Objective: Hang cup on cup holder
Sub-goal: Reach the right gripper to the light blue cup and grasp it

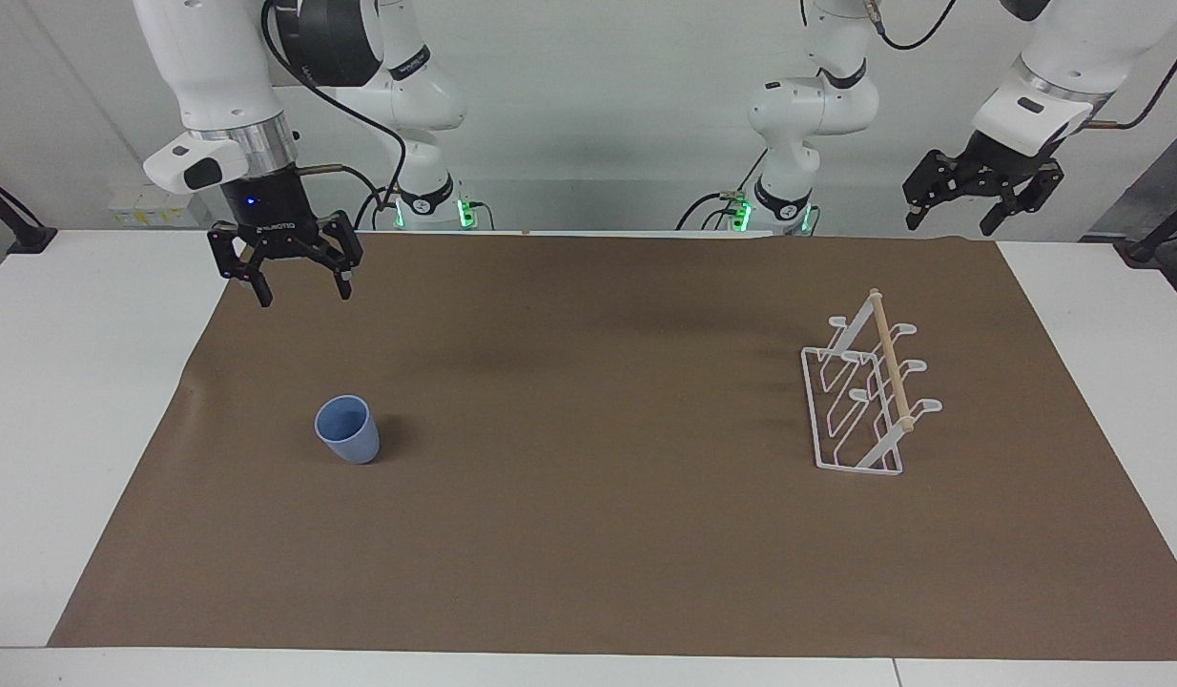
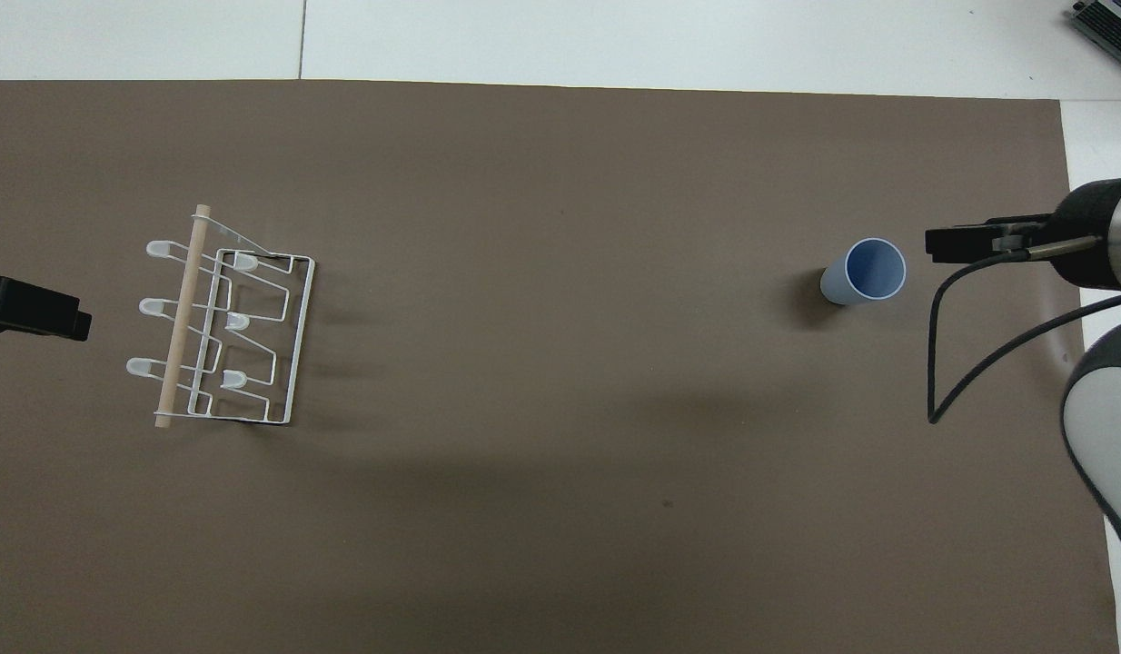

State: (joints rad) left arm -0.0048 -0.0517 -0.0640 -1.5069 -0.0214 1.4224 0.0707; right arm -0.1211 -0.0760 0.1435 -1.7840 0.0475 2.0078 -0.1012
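In the facing view there is one cup (image 1: 347, 429), one cup holder (image 1: 870, 396), one brown mat (image 1: 588, 534) on the white table (image 1: 83, 382), and two arms. The right gripper (image 1: 302, 291) hangs in the air over the mat's edge at the right arm's end of the table. Its two fingers point down and are spread wide, with nothing between them and nothing touching them. The cup stands upright on the mat, mouth up, below this gripper and well apart from it. The left gripper (image 1: 951, 221) is raised over the mat's edge at the left arm's end of the table; its fingers are also parted and empty, and this arm waits. The cup holder stands on the mat below that gripper and clear of it, with its wooden dowel (image 1: 889, 358) along the top. Six looped prongs can be counted, three on each side, all bare.

In the overhead view the same single cup (image 2: 865, 271) and single cup holder (image 2: 224, 331) lie far apart on the mat (image 2: 560, 545). The right gripper (image 2: 965, 242) shows as a dark shape just beside the cup's rim, toward the right arm's end of the table; how far it is spread cannot be told here. The left gripper (image 2: 34, 309) shows as a dark block beside the cup holder, toward the left arm's end.
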